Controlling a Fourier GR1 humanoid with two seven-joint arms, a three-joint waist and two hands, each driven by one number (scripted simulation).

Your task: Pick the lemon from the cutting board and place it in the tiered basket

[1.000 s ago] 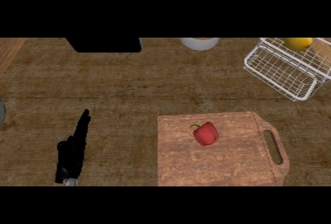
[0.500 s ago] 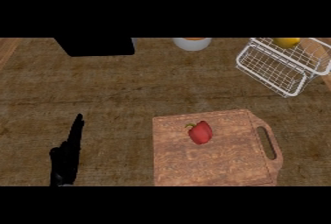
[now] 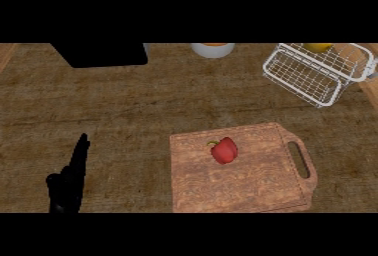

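A white wire tiered basket (image 3: 314, 75) stands at the counter's far right, and a yellow lemon (image 3: 318, 47) lies in it at the top edge of the view. The wooden cutting board (image 3: 244, 187) with a handle slot sits at the lower right; a red bell pepper (image 3: 224, 150) lies on it. My left hand (image 3: 70, 180) rests at the lower left, fingers straight and pointing up, holding nothing, well left of the board. The right hand does not show.
A black box-like object (image 3: 100, 54) stands at the back left. A white cup (image 3: 213, 49) with orange contents stands at the back middle. Brown counter lies between the hand and the board.
The whole view has shifted: the board, pepper and basket appear further left and slightly higher than before. The left hand sits lower in the picture. Nothing was grasped or released.
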